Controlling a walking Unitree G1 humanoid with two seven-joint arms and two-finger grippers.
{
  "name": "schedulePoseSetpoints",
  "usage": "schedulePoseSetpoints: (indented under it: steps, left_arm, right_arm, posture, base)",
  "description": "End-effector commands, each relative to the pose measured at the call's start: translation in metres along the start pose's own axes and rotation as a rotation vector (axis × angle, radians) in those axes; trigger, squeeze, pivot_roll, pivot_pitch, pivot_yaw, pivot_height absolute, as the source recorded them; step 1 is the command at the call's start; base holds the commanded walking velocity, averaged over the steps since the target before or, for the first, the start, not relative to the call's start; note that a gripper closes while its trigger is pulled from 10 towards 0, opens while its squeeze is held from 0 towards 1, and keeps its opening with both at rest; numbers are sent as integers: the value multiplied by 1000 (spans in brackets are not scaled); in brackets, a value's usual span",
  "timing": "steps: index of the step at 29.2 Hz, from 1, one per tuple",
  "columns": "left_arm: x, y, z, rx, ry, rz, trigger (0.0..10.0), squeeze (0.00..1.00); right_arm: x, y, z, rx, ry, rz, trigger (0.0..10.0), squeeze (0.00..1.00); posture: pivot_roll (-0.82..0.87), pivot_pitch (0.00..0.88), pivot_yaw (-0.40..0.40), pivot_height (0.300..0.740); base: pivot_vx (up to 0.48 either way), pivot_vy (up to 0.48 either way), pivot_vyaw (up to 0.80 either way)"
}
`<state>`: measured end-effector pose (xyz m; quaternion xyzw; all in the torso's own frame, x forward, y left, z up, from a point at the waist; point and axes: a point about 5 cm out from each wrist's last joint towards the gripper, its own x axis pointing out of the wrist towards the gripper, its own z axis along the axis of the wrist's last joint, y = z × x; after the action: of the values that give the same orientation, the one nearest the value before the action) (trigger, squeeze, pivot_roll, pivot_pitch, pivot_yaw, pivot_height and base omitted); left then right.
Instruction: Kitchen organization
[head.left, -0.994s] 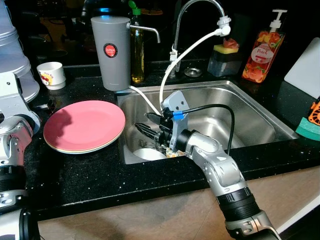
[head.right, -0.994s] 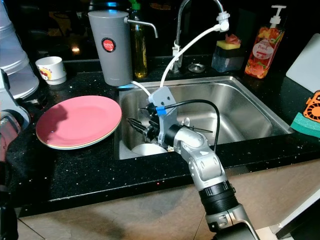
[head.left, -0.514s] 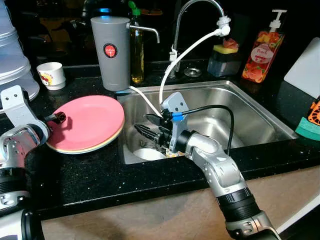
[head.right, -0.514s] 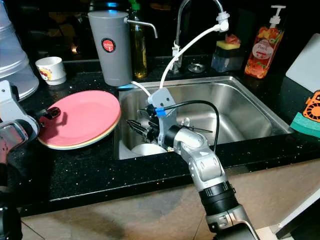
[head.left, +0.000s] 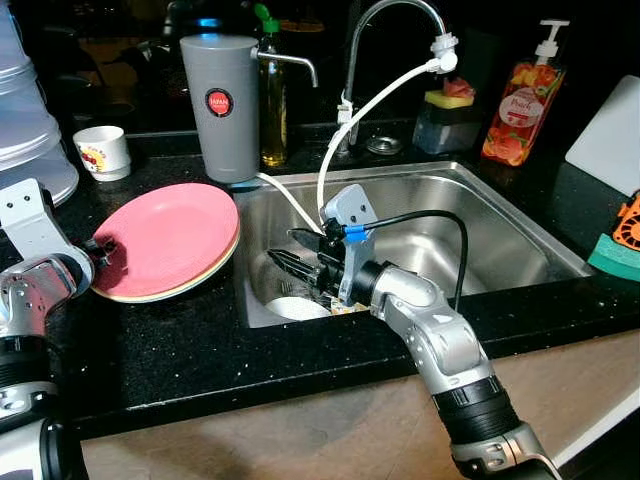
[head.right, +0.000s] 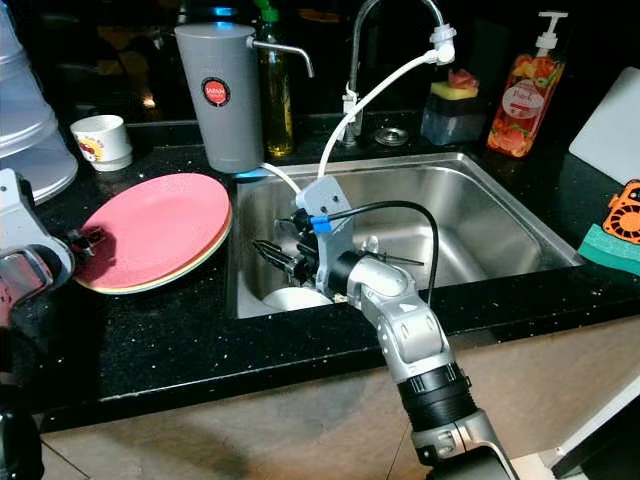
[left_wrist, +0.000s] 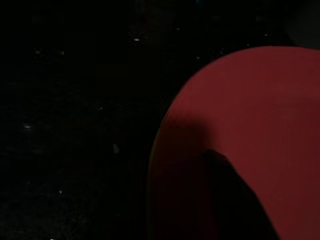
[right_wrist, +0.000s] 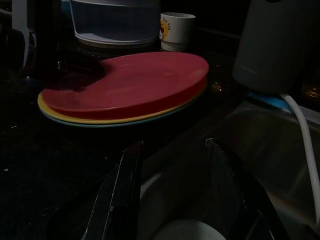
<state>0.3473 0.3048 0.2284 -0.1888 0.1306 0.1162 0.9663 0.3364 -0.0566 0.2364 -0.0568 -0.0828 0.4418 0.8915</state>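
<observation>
The left gripper (head.left: 100, 246), its opening unclear, is set at the pink plate's (head.left: 170, 249) rim; the stack could be shoved toward the sink (head.left: 500, 215), where the right gripper (head.left: 295, 258) hangs spread and empty.

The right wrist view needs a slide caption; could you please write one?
Open right claw over the steel sink, facing stacked round red plate on black counter.

A round red plate (left_wrist: 250, 125) lies on a black speckled stone counter (left_wrist: 75, 125), very dim. One dark fingertip (left_wrist: 235, 200) of the left claw rests over the plate's surface near its rim, casting shadow there.
</observation>
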Motion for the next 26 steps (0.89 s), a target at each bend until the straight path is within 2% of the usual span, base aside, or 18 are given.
schedulePoseSetpoints:
  steps: [1,5,7,8,10,12,17,18,22,24,26]
  left_arm:
    - [1,10,-11,2,55,43,0,0]
    - [1,12,-8,3,38,64,0,0]
    - [0,14,-2,54,-4,94,0,0]
    - [0,14,-2,54,-4,94,0,0]
    - [-2,12,7,134,-59,126,0,0]
    - [-3,11,9,153,-70,133,0,0]
    - [-8,4,25,288,-156,171,0,0]
    - [-8,4,25,288,-156,171,0,0]
    - [-14,-9,44,343,-301,121,0,0]
    - [-14,-13,47,354,-329,100,0,0]
    - [-12,-12,44,396,-315,114,0,0]
  right_arm:
    - [0,2,-3,16,6,9,10000,0]
    - [0,2,-3,19,4,7,10000,0]
    - [0,2,-3,25,3,3,10000,0]
    - [0,2,-3,25,3,3,10000,0]
    - [0,2,-3,29,1,-1,10000,0]
    - [0,1,-2,29,0,-2,10000,0]
    - [0,0,1,33,-11,-7,10000,0]
    - [0,0,1,33,-11,-7,10000,0]
    - [0,-2,2,41,-18,-15,10000,0]
    - [1,-3,2,52,-18,-27,10000,0]
    - [2,-5,-1,84,-16,-58,10000,0]
  posture:
    - [52,89,9,740]
    - [52,88,10,740]
    - [52,91,10,740]
    - [52,91,10,740]
    - [51,93,9,740]
    - [51,93,9,740]
    - [49,95,9,740]
    - [49,95,9,740]
    - [52,96,7,740]
    - [52,96,8,740]
    - [51,95,9,740]
  base:
    - [0,0,0]
    - [0,0,0]
    - [0,0,0]
    - [0,0,0]
    - [0,0,0]
    - [0,0,0]
    - [0,0,0]
    - [0,0,0]
    - [0,0,0]
    - [0,0,0]
    - [0,0,0]
